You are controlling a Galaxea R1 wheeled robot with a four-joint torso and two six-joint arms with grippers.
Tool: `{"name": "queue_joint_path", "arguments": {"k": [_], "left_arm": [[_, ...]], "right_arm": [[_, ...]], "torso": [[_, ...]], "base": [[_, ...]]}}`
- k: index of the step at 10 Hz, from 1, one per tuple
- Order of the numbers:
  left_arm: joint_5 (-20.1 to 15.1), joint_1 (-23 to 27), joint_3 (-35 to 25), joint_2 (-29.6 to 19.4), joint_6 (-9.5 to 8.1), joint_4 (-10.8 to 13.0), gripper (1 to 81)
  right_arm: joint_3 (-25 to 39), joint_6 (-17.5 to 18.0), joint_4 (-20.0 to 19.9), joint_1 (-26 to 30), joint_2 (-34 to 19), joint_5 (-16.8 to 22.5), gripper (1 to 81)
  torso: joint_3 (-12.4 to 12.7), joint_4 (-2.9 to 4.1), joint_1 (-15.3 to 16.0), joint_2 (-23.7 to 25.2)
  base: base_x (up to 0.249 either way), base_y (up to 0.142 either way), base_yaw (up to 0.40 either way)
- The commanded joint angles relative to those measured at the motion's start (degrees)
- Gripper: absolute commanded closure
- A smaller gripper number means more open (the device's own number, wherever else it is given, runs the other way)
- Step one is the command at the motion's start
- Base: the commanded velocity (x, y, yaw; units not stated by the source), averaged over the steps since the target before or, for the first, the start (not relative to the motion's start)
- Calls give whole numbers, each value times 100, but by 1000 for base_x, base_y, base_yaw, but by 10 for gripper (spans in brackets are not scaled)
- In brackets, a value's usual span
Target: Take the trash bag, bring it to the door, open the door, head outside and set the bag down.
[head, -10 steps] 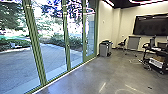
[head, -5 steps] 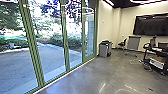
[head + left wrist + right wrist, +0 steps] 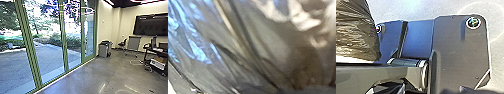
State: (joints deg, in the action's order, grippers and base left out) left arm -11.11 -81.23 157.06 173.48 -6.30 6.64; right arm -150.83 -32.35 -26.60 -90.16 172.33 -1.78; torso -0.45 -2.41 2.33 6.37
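The main risk is a torn or dropped bag [image 3: 354, 30]. It hangs close to the robot's base [image 3: 458, 50], and its film looks thin, so an edge there could nick it, or its own weight could stretch it. Near the glass [image 3: 47, 60], a swing might drag it along a green post [image 3: 27, 47]. Whether each hand is spread, pressed together or pinching the bag, I cannot tell, so a slip is hard to rule out. The cable [image 3: 136, 62] on the floor [image 3: 107, 75] could foul the wheels if the robot strayed that way (an easy thing to overlook).

As for containers, the bag is creased and semi-glossy; what it holds is hidden. The grey bin [image 3: 102, 50] stands near the wall, its contents unclear. Under the worktop [image 3: 160, 52] sits a white box [image 3: 158, 64], contents also unclear.
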Motion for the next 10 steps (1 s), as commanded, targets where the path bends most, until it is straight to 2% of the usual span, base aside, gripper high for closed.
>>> {"name": "queue_joint_path", "arguments": {"k": [1,10], "left_arm": [[-313,419,0,-24,-3,39,811],[-313,419,0,-24,-3,39,811]], "right_arm": [[20,-17,23,293,15,363,10],[20,-17,23,300,15,363,10]], "torso": [[0,0,0,0],[0,0,0,0]], "base": [[113,0,0],[114,0,0]]}}
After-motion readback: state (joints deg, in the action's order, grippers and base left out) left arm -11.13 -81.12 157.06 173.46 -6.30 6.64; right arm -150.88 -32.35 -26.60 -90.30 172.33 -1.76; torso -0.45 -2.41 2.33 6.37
